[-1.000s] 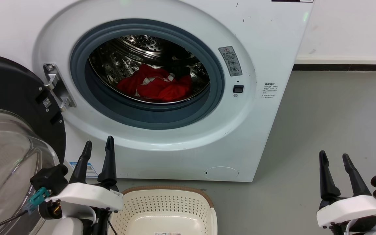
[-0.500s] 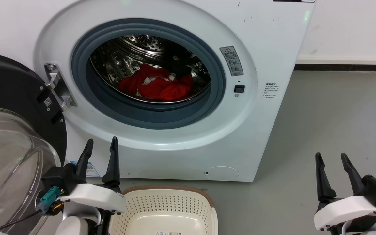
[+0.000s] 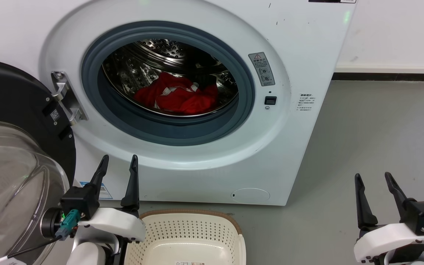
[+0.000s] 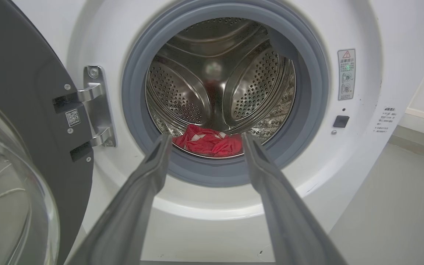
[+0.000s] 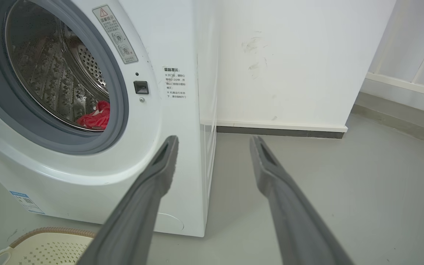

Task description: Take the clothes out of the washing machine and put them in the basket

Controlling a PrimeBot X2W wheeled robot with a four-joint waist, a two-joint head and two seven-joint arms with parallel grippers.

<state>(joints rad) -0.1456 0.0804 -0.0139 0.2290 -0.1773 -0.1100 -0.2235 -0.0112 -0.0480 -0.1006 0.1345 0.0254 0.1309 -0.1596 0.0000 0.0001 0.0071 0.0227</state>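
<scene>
One red garment, the clothes (image 3: 177, 97), lies crumpled on the drum floor, low inside the porthole (image 3: 168, 82) of the washing machine (image 3: 307, 44). Its long axis runs side to side across the opening.

The left gripper (image 3: 120, 158) stands outside and below the porthole's lower left edge. Its fingers are spread apart, empty, and pointing up toward the opening. In the left wrist view the red heap sits between the two fingertips, straight ahead and deeper in.

The right gripper (image 3: 372, 176) is well off to the right of the porthole, past the machine's corner. Its fingers are likewise apart and hold nothing, and its wrist view looks mostly along the machine's side. The left arm therefore seems both nearer and better lined up for the reach.

The grey seal (image 3: 175, 134) forms a raised lip along the porthole's bottom, between fingers and cloth, so the reach likely has to clear it first. The open door (image 3: 9, 99) hangs left of the porthole on its hinge (image 3: 64, 97), close beside the left arm. The basket (image 3: 190, 214) waits on the floor below the porthole, with nothing in the part that shows.
</scene>
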